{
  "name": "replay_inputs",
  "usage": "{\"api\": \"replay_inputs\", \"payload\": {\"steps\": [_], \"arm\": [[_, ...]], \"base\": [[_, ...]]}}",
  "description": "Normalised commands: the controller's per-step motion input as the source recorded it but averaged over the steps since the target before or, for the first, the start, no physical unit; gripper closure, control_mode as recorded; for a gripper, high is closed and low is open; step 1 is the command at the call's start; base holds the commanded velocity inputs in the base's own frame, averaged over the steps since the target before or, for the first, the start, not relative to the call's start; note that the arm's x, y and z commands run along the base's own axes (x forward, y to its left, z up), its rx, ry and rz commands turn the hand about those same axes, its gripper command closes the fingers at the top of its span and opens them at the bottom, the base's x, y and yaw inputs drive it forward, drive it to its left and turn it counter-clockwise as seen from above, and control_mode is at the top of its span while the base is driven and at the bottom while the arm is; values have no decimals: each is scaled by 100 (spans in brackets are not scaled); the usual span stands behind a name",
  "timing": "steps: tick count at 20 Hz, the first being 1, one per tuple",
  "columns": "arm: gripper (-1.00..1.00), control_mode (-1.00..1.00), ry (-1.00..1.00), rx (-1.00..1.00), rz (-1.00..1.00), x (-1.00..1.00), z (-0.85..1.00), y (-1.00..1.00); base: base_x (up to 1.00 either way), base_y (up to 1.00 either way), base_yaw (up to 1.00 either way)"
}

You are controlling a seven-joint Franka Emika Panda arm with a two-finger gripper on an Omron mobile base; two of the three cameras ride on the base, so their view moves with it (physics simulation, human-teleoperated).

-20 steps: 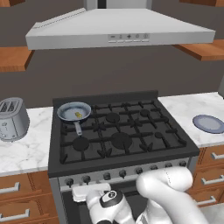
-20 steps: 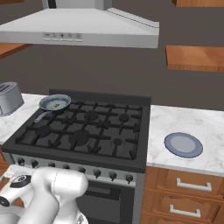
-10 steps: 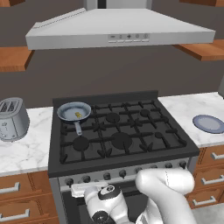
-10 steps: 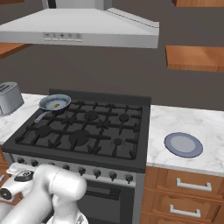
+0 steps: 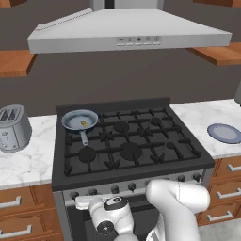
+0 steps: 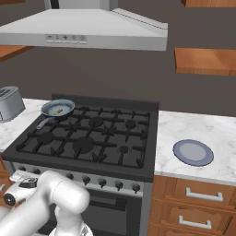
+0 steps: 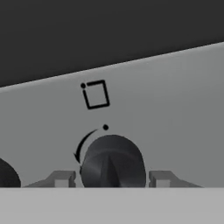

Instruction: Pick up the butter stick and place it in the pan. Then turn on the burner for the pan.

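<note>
The pan (image 5: 79, 119) sits on the stove's back left burner with its grey handle pointing toward the front. The butter stick (image 5: 84, 124), a tiny yellow block, lies inside the bowl of the pan (image 6: 57, 108). My gripper (image 5: 80, 202) is low at the stove's front panel, at the left end of the knob row. In the hand view a dark round knob (image 7: 112, 161) stands between my two fingertips (image 7: 62, 178), one on each side with a small gap. The gripper (image 7: 111, 179) is open around that knob. A square burner mark is printed above it.
A toaster (image 5: 13, 128) stands on the left counter and a flat blue-grey plate (image 5: 225, 132) lies on the right counter. The range hood (image 5: 127, 33) hangs above the stove. More knobs (image 6: 102, 182) run along the front panel, over the oven door.
The hand has shifted slightly left and up along the stove's front panel toward the leftmost knob. Pan, butter and plate have stayed put.
</note>
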Motion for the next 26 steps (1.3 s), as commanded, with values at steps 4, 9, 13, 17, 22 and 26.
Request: {"api": "replay_inputs", "payload": {"steps": [4, 9, 13, 17, 22, 26], "arm": [[100, -100, 0, 0, 0, 18, -16, 15], [100, -100, 0, -2, 0, 3, -1, 24], [100, -100, -1, -15, 0, -2, 0, 19], [100, -100, -6, -16, 0, -14, 4, 16], [100, -100, -4, -16, 0, -11, 5, 17], [100, -100, -2, -22, 0, -6, 0, 22]], "base": [[0, 0, 0], [0, 0, 0], [0, 0, 0], [0, 0, 0], [0, 0, 0], [0, 0, 0]]}}
